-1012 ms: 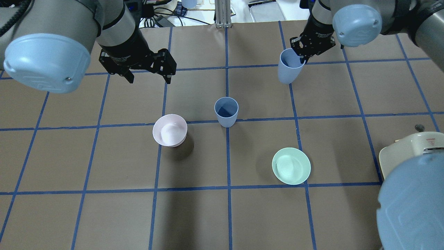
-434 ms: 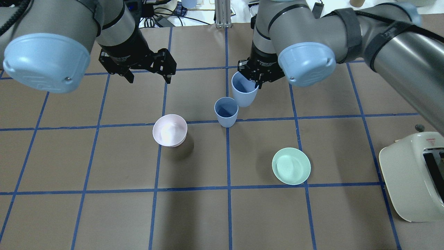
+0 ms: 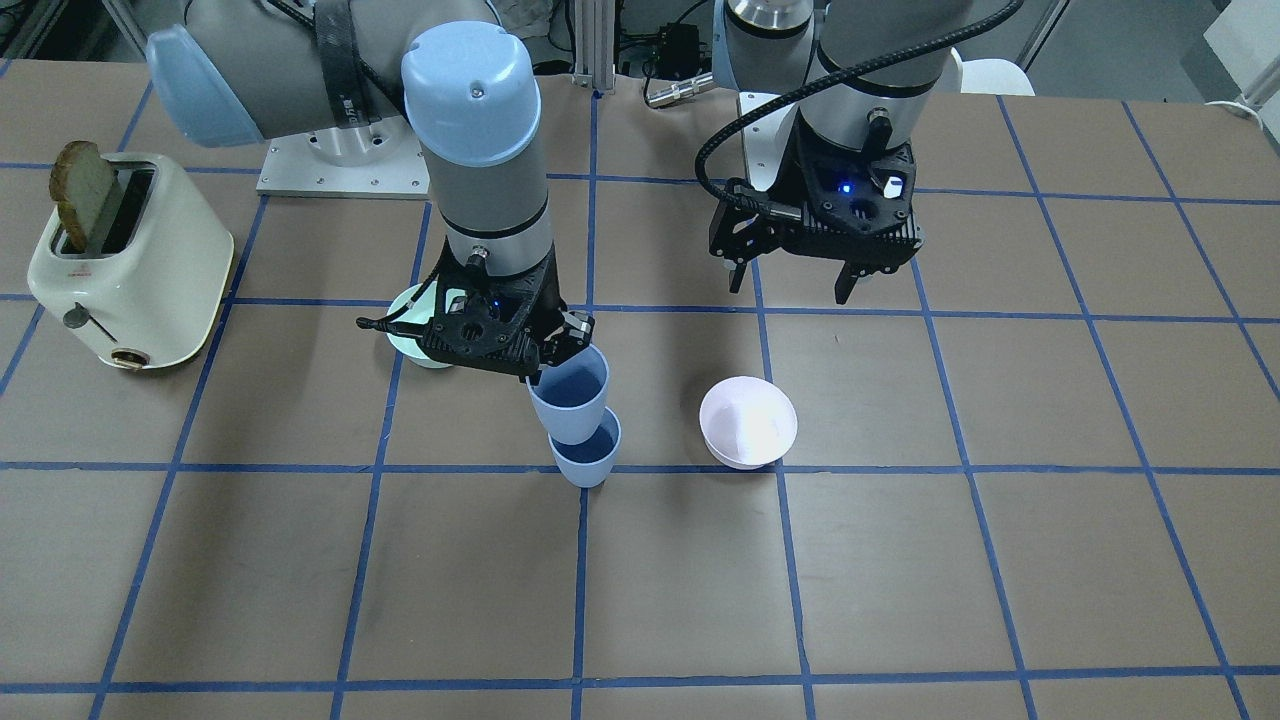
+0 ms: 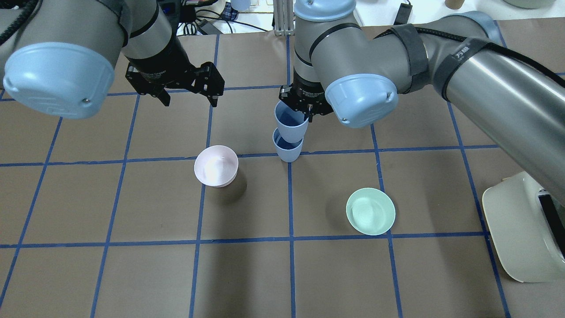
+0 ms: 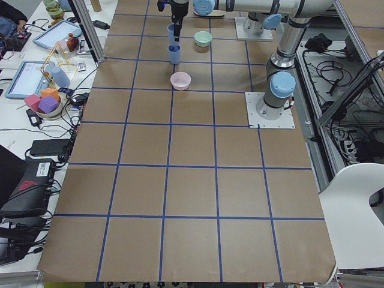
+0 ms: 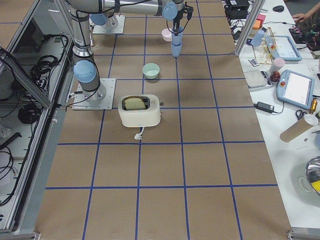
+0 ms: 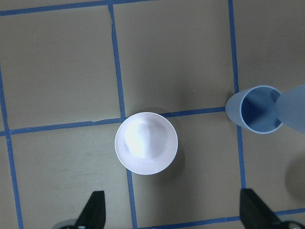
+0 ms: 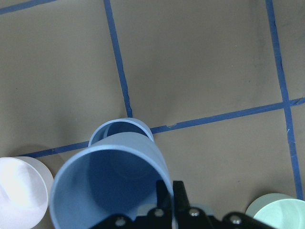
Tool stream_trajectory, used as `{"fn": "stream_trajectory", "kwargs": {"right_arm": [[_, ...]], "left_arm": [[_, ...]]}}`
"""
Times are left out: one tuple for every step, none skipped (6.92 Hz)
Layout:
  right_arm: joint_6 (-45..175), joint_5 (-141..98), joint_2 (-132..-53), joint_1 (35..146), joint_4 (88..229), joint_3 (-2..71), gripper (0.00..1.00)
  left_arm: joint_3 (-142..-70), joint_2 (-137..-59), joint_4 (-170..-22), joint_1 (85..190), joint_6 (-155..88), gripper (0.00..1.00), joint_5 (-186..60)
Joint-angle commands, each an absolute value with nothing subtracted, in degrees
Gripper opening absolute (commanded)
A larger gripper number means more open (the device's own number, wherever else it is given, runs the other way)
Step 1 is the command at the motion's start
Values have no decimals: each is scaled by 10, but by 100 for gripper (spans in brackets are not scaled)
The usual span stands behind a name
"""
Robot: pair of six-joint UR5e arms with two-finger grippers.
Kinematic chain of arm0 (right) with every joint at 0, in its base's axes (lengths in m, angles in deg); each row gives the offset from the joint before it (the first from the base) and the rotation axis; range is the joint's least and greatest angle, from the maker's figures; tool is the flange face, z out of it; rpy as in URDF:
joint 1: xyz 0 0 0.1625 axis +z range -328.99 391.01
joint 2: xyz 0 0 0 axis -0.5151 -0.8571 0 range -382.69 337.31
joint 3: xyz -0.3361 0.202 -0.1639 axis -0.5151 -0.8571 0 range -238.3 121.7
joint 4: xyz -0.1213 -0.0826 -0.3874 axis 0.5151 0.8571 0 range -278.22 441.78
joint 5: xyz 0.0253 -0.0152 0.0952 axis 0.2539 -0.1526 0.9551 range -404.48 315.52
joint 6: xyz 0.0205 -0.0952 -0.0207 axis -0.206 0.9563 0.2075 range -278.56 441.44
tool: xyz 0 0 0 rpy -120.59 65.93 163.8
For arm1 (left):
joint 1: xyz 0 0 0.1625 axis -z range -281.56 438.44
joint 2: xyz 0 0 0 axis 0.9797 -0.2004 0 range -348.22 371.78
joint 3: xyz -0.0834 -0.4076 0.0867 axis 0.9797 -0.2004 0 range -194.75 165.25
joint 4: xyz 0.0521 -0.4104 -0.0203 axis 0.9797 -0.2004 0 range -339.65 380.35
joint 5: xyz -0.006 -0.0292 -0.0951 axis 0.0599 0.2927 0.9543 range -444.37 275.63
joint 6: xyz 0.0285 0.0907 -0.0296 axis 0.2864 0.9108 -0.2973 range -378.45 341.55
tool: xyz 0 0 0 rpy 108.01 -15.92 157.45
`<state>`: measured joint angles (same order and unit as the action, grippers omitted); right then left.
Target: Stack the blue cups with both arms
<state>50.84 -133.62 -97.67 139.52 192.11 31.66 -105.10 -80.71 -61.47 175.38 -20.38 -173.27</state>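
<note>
One blue cup (image 4: pixel 288 151) stands upright on the table at the centre, also in the front view (image 3: pixel 586 462) and the left wrist view (image 7: pixel 255 110). My right gripper (image 4: pixel 304 112) is shut on the rim of the second blue cup (image 4: pixel 291 121), holding it upright and slightly tilted right over the standing cup's mouth (image 8: pixel 119 129). The held cup (image 3: pixel 570 395) overlaps the standing cup's rim; I cannot tell whether its base is inside. My left gripper (image 4: pixel 190 102) is open and empty, hovering above the table behind a pink bowl (image 4: pixel 216 165).
The pink bowl (image 7: pixel 146 143) sits left of the cups. A mint-green bowl (image 4: pixel 371 211) sits nearer the robot on the right. A cream toaster (image 3: pixel 130 260) with a slice of bread stands at the robot's right edge.
My right arm has carried the held cup leftward from the far right of the table to a spot over the standing cup. The left arm has not moved.
</note>
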Motion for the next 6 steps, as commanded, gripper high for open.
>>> {"fn": "stream_trajectory", "kwargs": {"right_arm": [[500, -1334, -958, 1397, 1935, 318, 3], [500, -1334, -957, 1397, 1935, 319, 3], [501, -1335, -957, 1397, 1934, 319, 3], [502, -1334, -951, 1397, 1935, 320, 7], [501, -1333, -944, 1397, 1935, 320, 31], [503, -1333, -943, 1397, 1936, 320, 54]], "left_arm": [[-1051, -807, -615, 1754, -204, 100, -1733], [-1051, -807, -615, 1754, -204, 100, -1733], [-1051, -808, -615, 1754, -204, 100, -1733], [-1051, -808, -615, 1754, -204, 100, -1732], [-1051, -807, -615, 1753, -204, 100, -1732], [-1051, -808, -615, 1753, -204, 100, -1733]]}}
